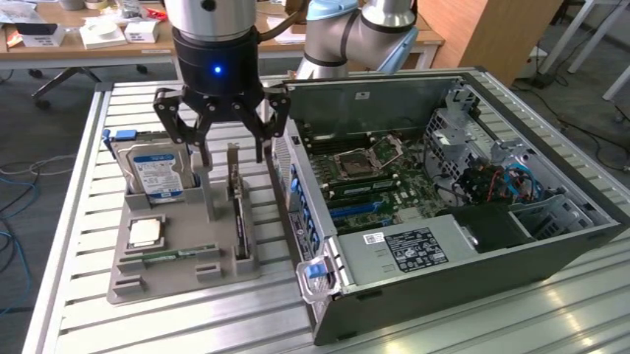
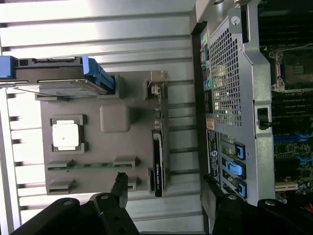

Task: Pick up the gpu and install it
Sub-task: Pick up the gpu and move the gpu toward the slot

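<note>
— Where's the gpu (image 1: 239, 217), that thin dark circuit card with the silver metal bracket at one end?

— Standing on edge in a slot of the grey plastic tray (image 1: 162, 276), on the side nearest the open black computer case (image 1: 473, 284). All of it sits on the slatted aluminium desk (image 1: 79, 317).

— And the black pincer (image 1: 233, 153)?

— Spread wide, holding nothing. It hangs over the card, one of its fingers (image 2: 120, 186) to each side.

— So the card lies straight below it?

— Below, yes. Its long axis runs the length of the tray, parallel to the case's back panel, and the fingers straddle that line across the thin way.

— Over which end?

— Hard to say. From where I stand it looks nearer the bracket end, but the pincer is up in the air, so I wouldn't swear to it.

— Touching?

— I can't tell; the tips show to either side of the bracket from this angle. I'd judge there's a gap. The card shows edge-on, so its face is hidden.
</note>
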Motion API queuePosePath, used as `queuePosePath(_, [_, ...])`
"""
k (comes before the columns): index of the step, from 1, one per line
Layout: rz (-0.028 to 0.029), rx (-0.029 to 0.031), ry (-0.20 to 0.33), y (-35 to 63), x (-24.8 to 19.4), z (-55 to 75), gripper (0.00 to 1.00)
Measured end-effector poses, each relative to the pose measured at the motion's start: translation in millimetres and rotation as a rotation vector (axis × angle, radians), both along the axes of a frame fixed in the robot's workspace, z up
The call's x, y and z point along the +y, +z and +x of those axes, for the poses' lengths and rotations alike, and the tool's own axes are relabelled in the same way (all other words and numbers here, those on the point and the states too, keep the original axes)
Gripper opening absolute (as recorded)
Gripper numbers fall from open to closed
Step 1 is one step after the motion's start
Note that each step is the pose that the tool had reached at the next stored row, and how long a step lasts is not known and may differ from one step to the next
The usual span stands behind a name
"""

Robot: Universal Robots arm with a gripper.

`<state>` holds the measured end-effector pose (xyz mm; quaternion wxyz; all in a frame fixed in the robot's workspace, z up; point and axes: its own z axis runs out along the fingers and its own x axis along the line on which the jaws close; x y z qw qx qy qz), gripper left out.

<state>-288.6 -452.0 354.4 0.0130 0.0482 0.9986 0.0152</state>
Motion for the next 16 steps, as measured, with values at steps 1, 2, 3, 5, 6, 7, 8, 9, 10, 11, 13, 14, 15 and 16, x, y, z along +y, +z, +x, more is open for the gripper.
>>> queuePosePath(1, [-0.0001, 0.0001, 0.000, -1.0, 0.0, 0.0, 0.71])
queuePosePath(2, [0.0000, 0.0000, 0.000, -2.2, 0.0, 0.0, 0.71])
queuePosePath(3, [0.0000, 0.0001, 0.000, -3.2, 0.0, -0.1, 0.71])
queuePosePath(5, [0.0000, 0.0000, 0.000, -5.2, 0.0, -0.1, 0.71])
queuePosePath(6, [-0.0001, 0.0001, 0.000, -6.0, 0.0, -0.1, 0.71])
queuePosePath(7, [-0.0001, 0.0001, 0.000, -6.8, 0.0, -0.2, 0.71])
queuePosePath(8, [-0.0001, 0.0001, 0.000, -7.6, 0.0, -0.2, 0.71])
queuePosePath(9, [-0.0002, 0.0000, 0.000, -8.4, 0.0, -0.1, 0.71])
queuePosePath(10, [-0.0002, 0.0000, 0.000, -9.2, 0.0, -0.2, 0.71])
queuePosePath(11, [-0.0002, 0.0000, 0.000, -9.9, 0.0, -0.2, 0.71])
queuePosePath(13, [-0.0002, 0.0001, 0.000, -11.7, 0.0, -0.2, 0.71])
queuePosePath(14, [-0.0003, 0.0001, 0.000, -12.6, 0.0, -0.2, 0.71])
queuePosePath(15, [-0.0002, 0.0001, 0.000, -13.4, 0.0, -0.2, 0.71])
queuePosePath(16, [-0.0004, 0.0001, 0.000, -14.1, 0.0, -0.2, 0.71])
